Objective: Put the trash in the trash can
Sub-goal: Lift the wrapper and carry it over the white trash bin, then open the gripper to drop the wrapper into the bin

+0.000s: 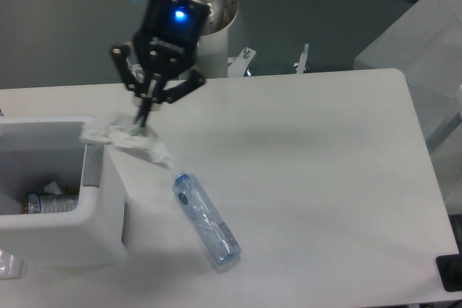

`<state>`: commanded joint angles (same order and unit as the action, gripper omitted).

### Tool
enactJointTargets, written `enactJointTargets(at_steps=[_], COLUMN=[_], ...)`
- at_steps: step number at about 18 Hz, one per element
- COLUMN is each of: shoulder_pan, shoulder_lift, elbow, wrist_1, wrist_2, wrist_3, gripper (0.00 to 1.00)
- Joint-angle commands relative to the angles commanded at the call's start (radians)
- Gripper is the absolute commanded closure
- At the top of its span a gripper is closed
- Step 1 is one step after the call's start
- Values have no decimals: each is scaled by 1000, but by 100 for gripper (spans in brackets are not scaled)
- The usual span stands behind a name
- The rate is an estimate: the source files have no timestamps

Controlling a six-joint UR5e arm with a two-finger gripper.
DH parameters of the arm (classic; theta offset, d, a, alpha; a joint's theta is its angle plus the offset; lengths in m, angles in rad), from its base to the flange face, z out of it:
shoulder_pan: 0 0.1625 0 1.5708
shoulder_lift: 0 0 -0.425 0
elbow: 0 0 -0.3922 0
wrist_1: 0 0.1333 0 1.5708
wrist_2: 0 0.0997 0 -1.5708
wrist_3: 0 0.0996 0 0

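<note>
My gripper (144, 117) is shut on the clear plastic wrapper (123, 138), which hangs in the air just above the right rim of the white trash can (101, 200). One end of the wrapper overlaps the can's top right corner. The crushed bluish plastic bottle (206, 220) lies on the white table, to the right of the can and below the gripper, with its cap pointing up-left. Nothing touches the bottle.
Inside the trash can lie a can-like item (50, 202) and bits of white paper. A grey panel (91, 166) runs along the can's right wall. A translucent box (426, 55) stands off the table at the right. The robot base (216, 34) stands behind the table's far edge.
</note>
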<state>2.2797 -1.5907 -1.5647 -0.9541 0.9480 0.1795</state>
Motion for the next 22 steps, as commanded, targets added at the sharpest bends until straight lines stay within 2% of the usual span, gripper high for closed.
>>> enactJointTargets(at_steps=[6,9,15,16,18,20,22], shoulder_pan=[-92,-121,-152,-152,-152,-152,-151], shoulder_lift=[-6,-35,-92,-95,-103,-109,-115], elbow=[-5,-8,0,0,0,2,11], wrist_1=[0,2,2,2,21,67,72], wrist_2=[0,0,2,2,2,8,12], wrist_3=[3,2,-5,3,18,18,17], gripper=[93,93,84,77,47,25,14])
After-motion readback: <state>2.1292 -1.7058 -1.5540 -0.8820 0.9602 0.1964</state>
